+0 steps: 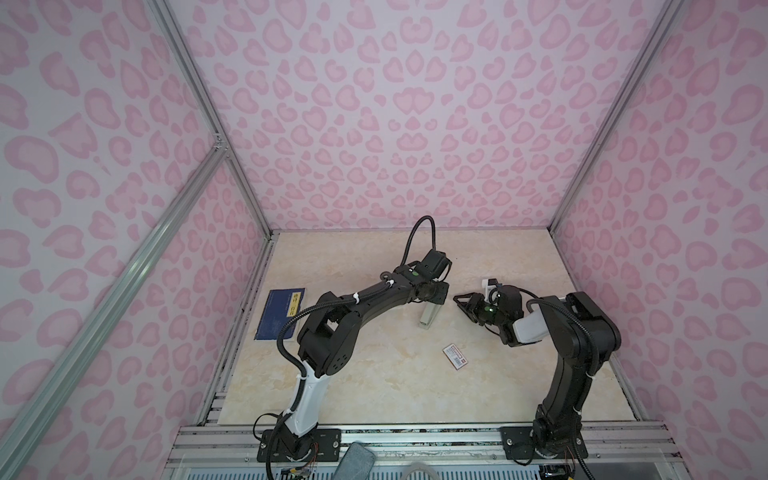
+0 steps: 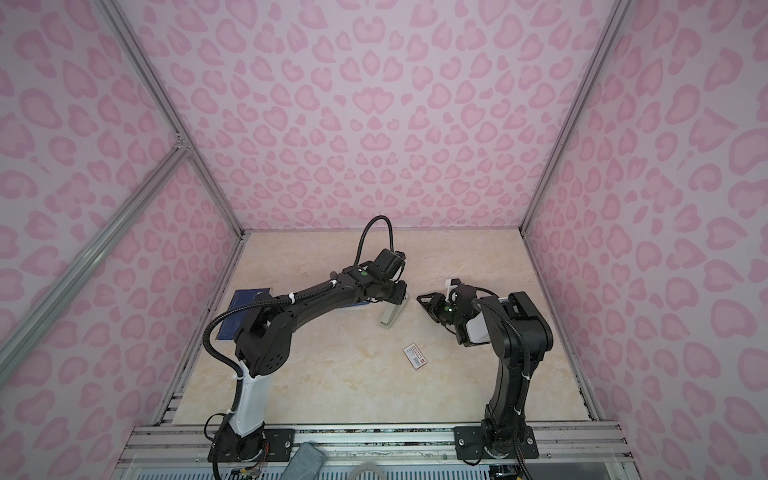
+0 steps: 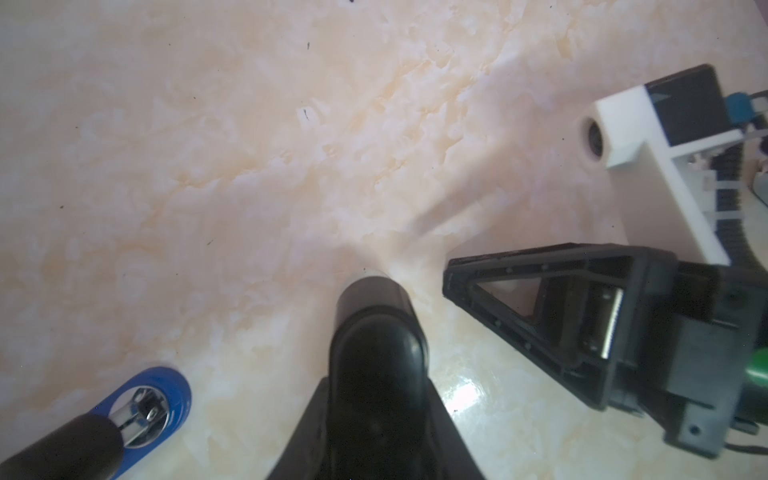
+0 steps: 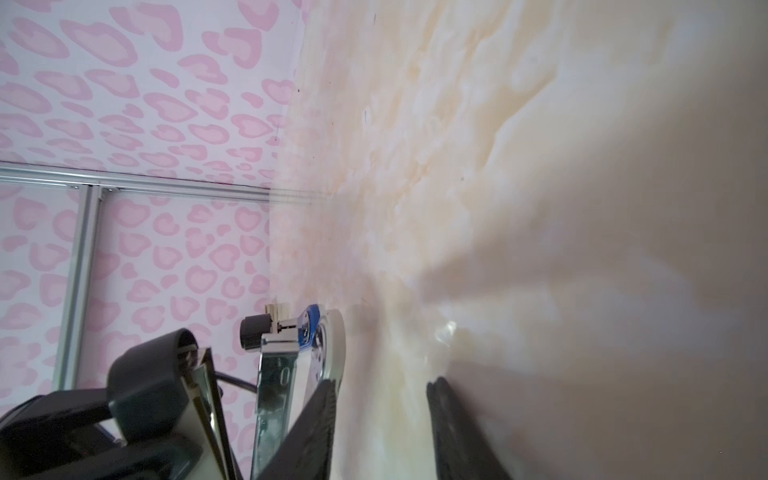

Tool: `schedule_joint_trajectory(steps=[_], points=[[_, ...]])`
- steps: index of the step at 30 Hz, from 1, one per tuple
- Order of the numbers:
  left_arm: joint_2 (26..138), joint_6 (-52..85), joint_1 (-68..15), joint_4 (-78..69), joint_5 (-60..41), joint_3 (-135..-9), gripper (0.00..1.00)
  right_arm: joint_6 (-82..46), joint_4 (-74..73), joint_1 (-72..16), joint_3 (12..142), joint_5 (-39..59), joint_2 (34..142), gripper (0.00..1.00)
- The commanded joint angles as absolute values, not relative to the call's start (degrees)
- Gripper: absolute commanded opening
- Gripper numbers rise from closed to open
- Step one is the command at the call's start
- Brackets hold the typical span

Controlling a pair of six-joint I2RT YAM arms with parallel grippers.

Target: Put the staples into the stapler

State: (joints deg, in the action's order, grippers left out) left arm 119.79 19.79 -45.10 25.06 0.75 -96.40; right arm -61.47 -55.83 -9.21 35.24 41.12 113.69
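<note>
The stapler (image 1: pixel 430 316) is seen propped at a tilt on the marbled table (image 1: pixel 374 395), its upper end under the left gripper (image 1: pixel 432 296). In the left wrist view a blue-and-chrome thing is seen apart from the stapler; whether the jaws are clamped on the stapler cannot be told. The right gripper (image 4: pixel 380 390) is held just beside the stapler, jaws partly apart with only tabletop between them. The staple box (image 1: pixel 456 355), white with a red label, is laid flat nearer the front, well apart from both grippers; its print is too small to be read. A dark blue booklet (image 1: pixel 280 313) is seen by the left wall, its yellow label illegible.
</note>
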Motion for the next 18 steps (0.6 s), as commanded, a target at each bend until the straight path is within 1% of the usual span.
schedule_joint_trajectory(steps=[1,3,9,18], points=[[118.4,21.4,-45.3,20.4,-0.7,-95.7,0.04,-65.7,-62.2,-9.8,36.0,43.1,116.4,0.38],[118.1,21.4,-45.5,20.2,-0.7,-95.5,0.04,-65.7,-61.2,-10.3,36.6,43.3,117.2,0.36],[117.9,21.3,-45.5,19.4,-1.4,-95.6,0.04,-67.7,-65.2,-10.7,36.2,44.0,118.6,0.38],[118.1,21.2,-45.7,18.7,-2.2,-95.7,0.04,-71.7,-70.8,-10.8,37.0,45.4,121.4,0.34]])
